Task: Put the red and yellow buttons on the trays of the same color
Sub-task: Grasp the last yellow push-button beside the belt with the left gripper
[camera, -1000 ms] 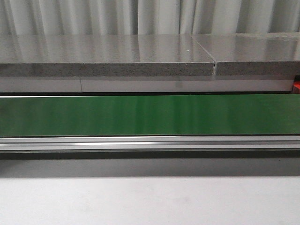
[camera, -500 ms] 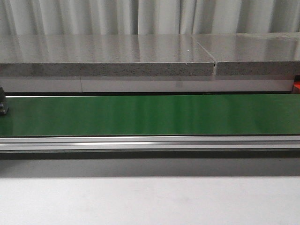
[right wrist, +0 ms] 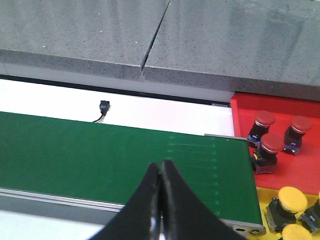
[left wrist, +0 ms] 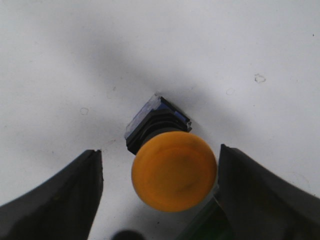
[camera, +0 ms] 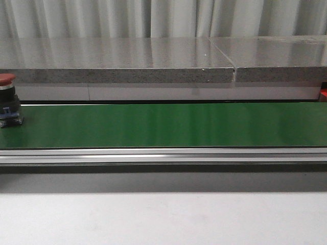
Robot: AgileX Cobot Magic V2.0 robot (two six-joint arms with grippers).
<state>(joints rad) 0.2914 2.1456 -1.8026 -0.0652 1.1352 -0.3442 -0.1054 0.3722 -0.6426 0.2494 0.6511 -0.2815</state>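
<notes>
A red-capped push button (camera: 7,100) rides the green conveyor belt's (camera: 168,125) far-left edge — left tool (left wrist: 160,200) gapes around an orange-yellow mushroom-capped button (left wrist: 174,170), right tool (right wrist: 160,192) is pinched closed, empty.

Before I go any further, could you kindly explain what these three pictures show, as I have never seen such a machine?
This is a robot with two arms, each ending in a two-fingered tool. The front view looks forward over a white table to a green conveyor belt; a red button stands at the belt's far left edge.

The left wrist view looks down past the left tool. Its dark fingers are open on either side of a yellow button, which stands on the white surface and is not gripped.

The right wrist view shows the right tool shut and empty above the belt. At the belt's end sit a red tray with three red buttons and a yellow tray with yellow buttons.
</notes>
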